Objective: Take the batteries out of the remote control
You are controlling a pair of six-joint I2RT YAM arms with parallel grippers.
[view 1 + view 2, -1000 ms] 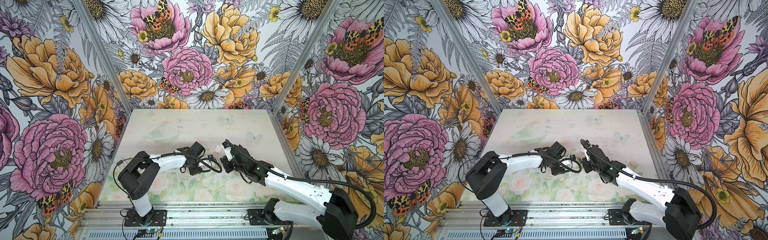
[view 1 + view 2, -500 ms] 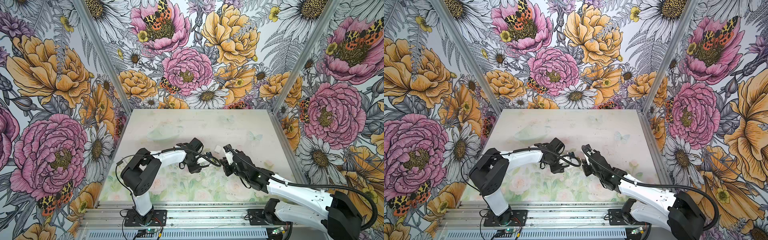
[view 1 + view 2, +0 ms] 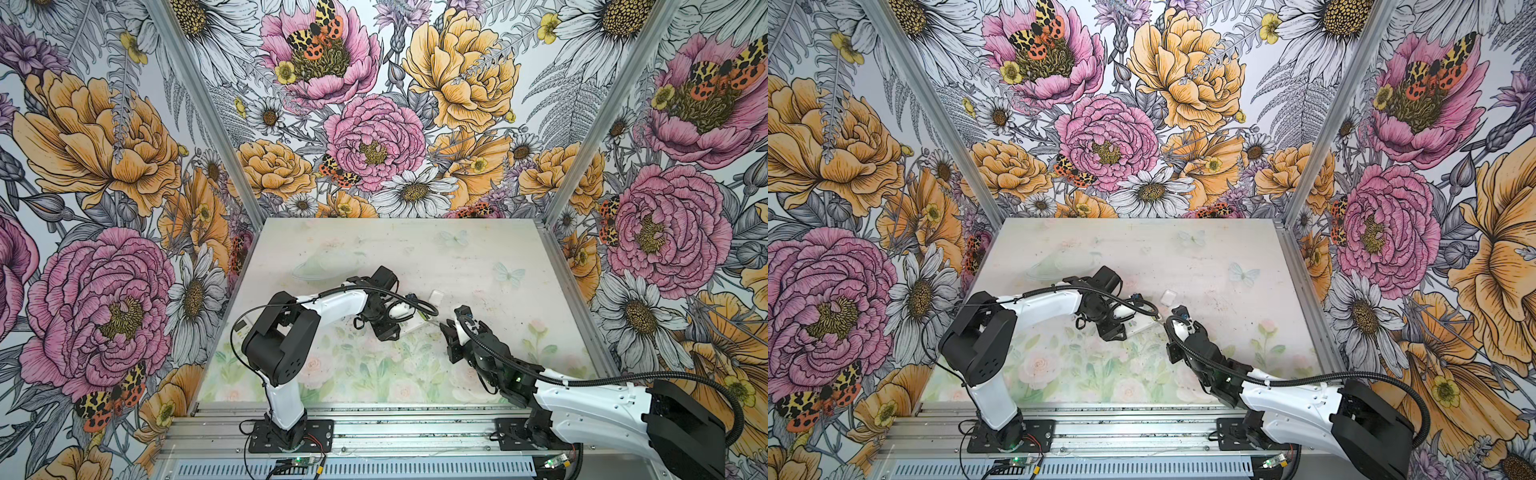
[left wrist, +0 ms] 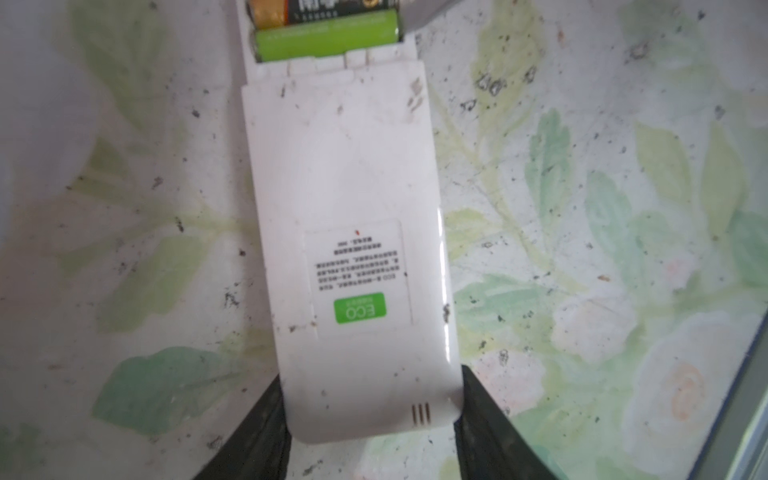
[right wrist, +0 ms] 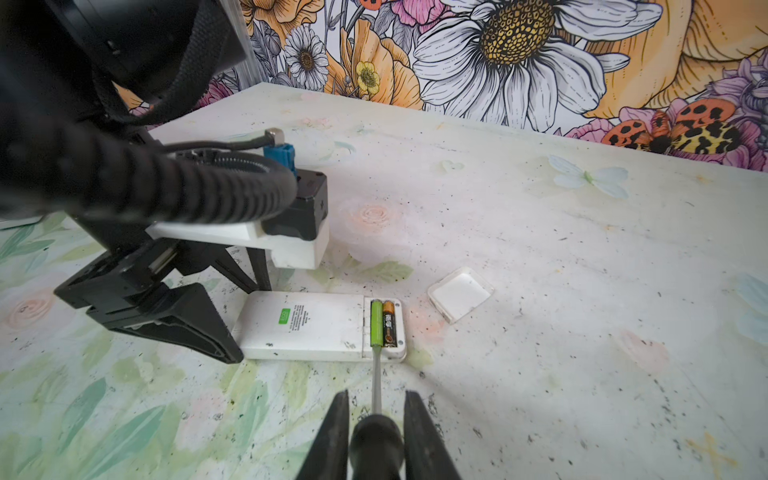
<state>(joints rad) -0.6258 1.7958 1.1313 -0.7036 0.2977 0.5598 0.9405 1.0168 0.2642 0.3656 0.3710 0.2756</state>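
Nearer the table's [image 5: 540,249] front than a second ago, my right gripper [image 5: 376,399] squeezes the screwdriver [image 5: 377,446] by its handle, tip at the lime-green battery [image 5: 376,324]. It and the black gold-ended battery [image 5: 389,324] lie side by side in the remote's [image 4: 345,187] open bay. My left gripper [image 4: 371,376] clamps the remote's opposite end.

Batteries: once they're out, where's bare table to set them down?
Bare: the far table between the cover and back wall, and the patch between right arm and right wall. Crowded: the middle, where left pincer, remote, screwdriver and right pincer meet.
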